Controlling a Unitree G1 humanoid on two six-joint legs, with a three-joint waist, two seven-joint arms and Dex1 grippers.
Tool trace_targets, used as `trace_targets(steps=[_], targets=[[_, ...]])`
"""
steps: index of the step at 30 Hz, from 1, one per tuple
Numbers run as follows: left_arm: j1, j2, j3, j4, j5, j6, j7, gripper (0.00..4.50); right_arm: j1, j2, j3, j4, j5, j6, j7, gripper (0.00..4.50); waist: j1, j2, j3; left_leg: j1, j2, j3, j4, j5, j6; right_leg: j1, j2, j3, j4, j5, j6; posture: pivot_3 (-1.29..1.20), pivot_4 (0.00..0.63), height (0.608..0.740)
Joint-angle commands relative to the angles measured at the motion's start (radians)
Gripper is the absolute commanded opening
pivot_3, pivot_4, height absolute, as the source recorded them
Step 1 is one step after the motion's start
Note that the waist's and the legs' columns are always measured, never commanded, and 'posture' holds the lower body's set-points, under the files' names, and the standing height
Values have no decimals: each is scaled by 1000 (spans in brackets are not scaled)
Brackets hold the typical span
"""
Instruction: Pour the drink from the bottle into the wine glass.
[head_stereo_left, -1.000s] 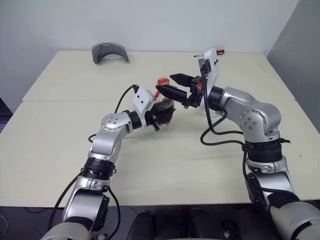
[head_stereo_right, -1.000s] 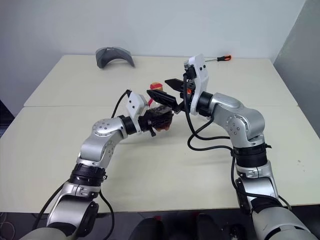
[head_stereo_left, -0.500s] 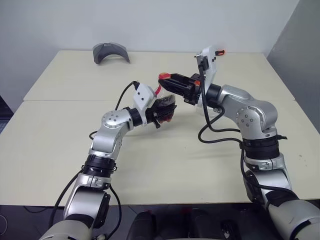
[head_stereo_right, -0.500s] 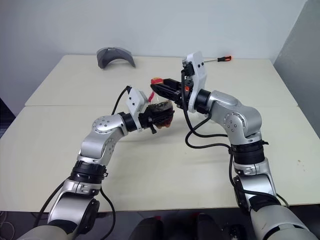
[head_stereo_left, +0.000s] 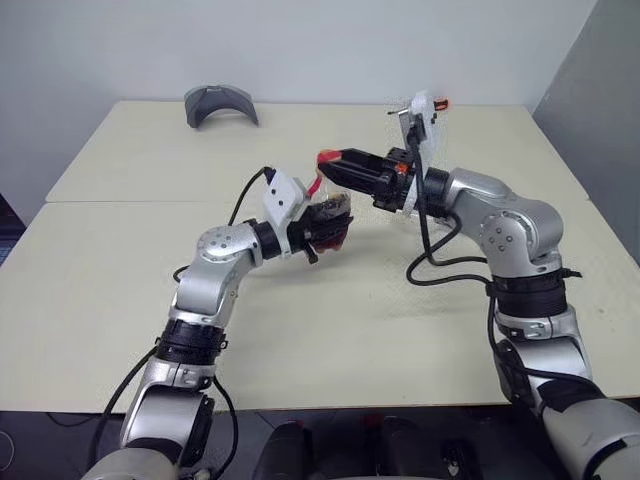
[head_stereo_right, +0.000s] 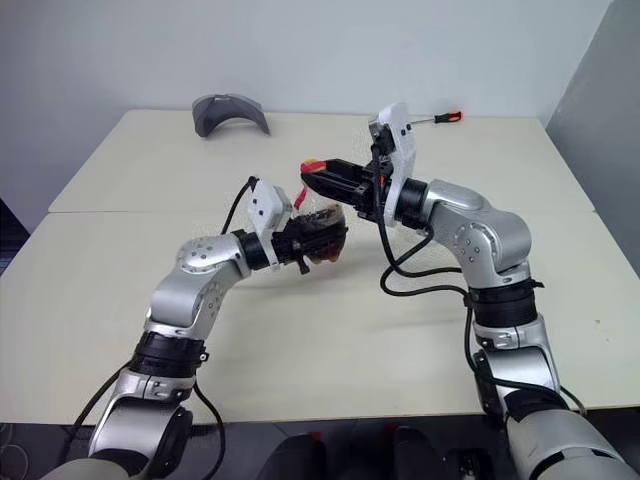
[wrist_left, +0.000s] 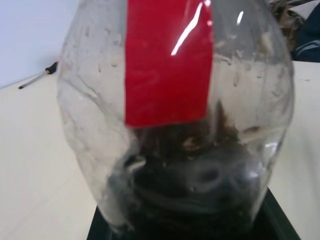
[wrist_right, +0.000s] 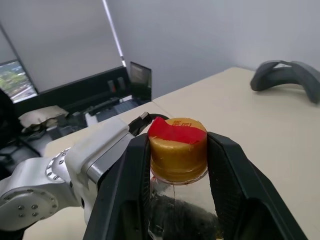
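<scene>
Item one, far left at the back of the table (head_stereo_left: 120, 260): a grey curved object (head_stereo_left: 220, 104), well clear of my work. Item two, centre: my left gripper (head_stereo_left: 322, 222), clamped tight round the body of the bottle (head_stereo_left: 330, 213), holding it off the table so the cap (wrist_right: 178, 148) can be worked. Item three: my right gripper (head_stereo_left: 335, 165), reaching across from the right, fingers (wrist_right: 131, 185) pressed on either side of the yellow cap, presumably to unscrew it. The drink (wrist_left: 195, 185) sits dark in the bottle's bottom. The wine glass (head_stereo_left: 432, 228) stands half hidden behind my right forearm, which blocks the pour for now. Far back right: a screwdriver (head_stereo_right: 440, 117).
</scene>
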Motion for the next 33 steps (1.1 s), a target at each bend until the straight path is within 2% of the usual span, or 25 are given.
trace_targets(steps=[1, 9, 15, 23, 33], targets=[[29, 18, 20, -200, -105, 96, -12, 1243, -32, -17, 7, -47, 55, -35, 143, 1453, 0, 0, 0, 0, 0, 0, 0, 0, 0, 0, 0, 0, 0, 0, 0, 0, 150, 740], [63, 63, 33, -434, -272, 297, 3, 1243, -79, -15, 3, -39, 181, 95, 280, 1453, 0, 0, 0, 0, 0, -2, 0, 0, 1, 1, 0, -1, 0, 0, 0, 0, 150, 740], [69, 62, 38, -444, -299, 328, 39, 1243, -73, -18, 7, -55, 181, 108, 301, 1453, 1, 0, 0, 0, 0, -2, 0, 0, 1, 1, 0, -1, 0, 0, 0, 0, 150, 740], [79, 88, 40, -365, -240, 266, 36, 1243, -34, -52, 0, -67, 133, 93, 261, 1453, 1, 0, 0, 0, -1, -2, 0, 0, 0, 1, 0, -1, 0, 0, 0, 0, 150, 740], [52, 81, 23, -327, -222, 246, 44, 4382, -19, -69, -24, -92, 137, 97, 212, 1453, 2, 0, 0, 0, 0, -2, 0, 0, 0, 1, 0, -1, 0, 0, 0, 0, 150, 740]])
